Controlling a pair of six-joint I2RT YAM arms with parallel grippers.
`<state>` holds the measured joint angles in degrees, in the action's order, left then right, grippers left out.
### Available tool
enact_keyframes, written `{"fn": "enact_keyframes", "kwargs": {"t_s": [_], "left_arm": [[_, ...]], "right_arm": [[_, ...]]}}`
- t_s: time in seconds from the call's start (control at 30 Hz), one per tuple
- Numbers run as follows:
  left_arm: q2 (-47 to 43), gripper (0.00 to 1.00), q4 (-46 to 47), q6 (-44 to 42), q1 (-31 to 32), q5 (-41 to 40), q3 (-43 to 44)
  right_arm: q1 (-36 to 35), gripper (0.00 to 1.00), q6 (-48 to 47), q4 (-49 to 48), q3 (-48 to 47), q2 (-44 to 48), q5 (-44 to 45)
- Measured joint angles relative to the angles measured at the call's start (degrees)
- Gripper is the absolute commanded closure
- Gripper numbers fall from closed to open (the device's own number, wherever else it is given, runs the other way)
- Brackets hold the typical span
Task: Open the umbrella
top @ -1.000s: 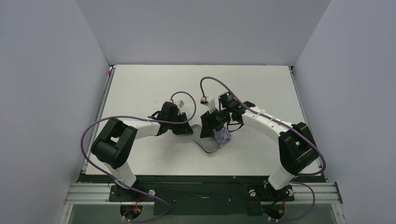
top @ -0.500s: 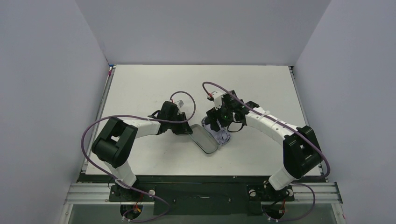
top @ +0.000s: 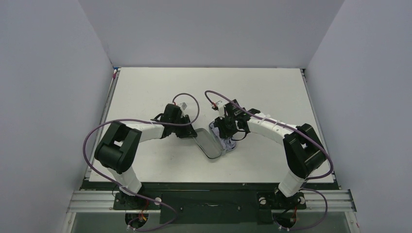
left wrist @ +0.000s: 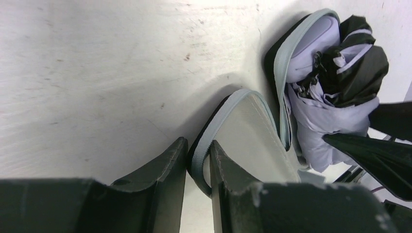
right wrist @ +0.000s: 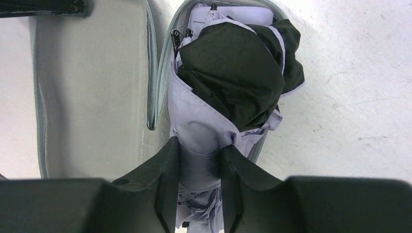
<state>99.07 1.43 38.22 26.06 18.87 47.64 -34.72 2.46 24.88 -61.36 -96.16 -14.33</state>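
Observation:
The umbrella (top: 229,144) is folded, a bundle of lavender fabric with black folds (right wrist: 233,73), and lies in one half of an open pale grey zip case. My right gripper (right wrist: 200,148) is shut on the lavender fabric at the bundle's near end; from above it (top: 227,132) sits right over the umbrella. My left gripper (left wrist: 198,145) is shut on the zip edge of the case's flap (left wrist: 252,141), which lies spread to the left (top: 208,144). The umbrella's handle and shaft are hidden.
The white table (top: 145,87) is walled by grey panels on three sides. Both arms meet near its middle, close to each other, with purple cables (top: 192,99) looping above them. The right gripper's fingers (left wrist: 379,155) show at the left wrist view's right edge.
My right gripper has swung left and down onto the umbrella and closed on its fabric. The left gripper, still gripping the flap, has shifted slightly left.

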Motion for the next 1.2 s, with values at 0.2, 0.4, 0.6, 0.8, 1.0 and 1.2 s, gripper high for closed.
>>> {"fn": "enact_keyframes", "kwargs": {"t_s": [0.2, 0.4, 0.6, 0.8, 1.0, 1.2], "left_arm": [[-0.07, 0.64, -0.85, -1.07, -2.99, 0.02, 0.11], [-2.16, 0.4, -2.12, -2.89, -6.43, 0.76, 0.31], [-6.43, 0.27, -4.07, -4.92, -16.52, 1.75, 0.28], [-15.98, 0.03, -8.11, -9.31, -29.29, 2.51, 0.31], [-24.35, 0.03, -16.59, -16.72, -38.71, 1.66, 3.82], [-29.51, 0.03, -24.74, -22.29, -46.16, 1.49, 10.36]], "right_arm": [[0.0, 1.0, 2.82, -2.64, 0.07, -0.2, -4.68], [-0.61, 1.0, 7.52, -6.84, 0.04, -2.05, -8.74], [-2.14, 1.0, 15.65, -14.1, -1.92, -6.29, -11.15], [-5.81, 1.0, 25.24, -22.62, -7.17, -13.42, -11.1], [-11.96, 1.0, 33.92, -30.62, -18.34, -24.5, -9.46], [-18.16, 1.0, 40.89, -36.94, -34.25, -37.83, -8.07]]}}
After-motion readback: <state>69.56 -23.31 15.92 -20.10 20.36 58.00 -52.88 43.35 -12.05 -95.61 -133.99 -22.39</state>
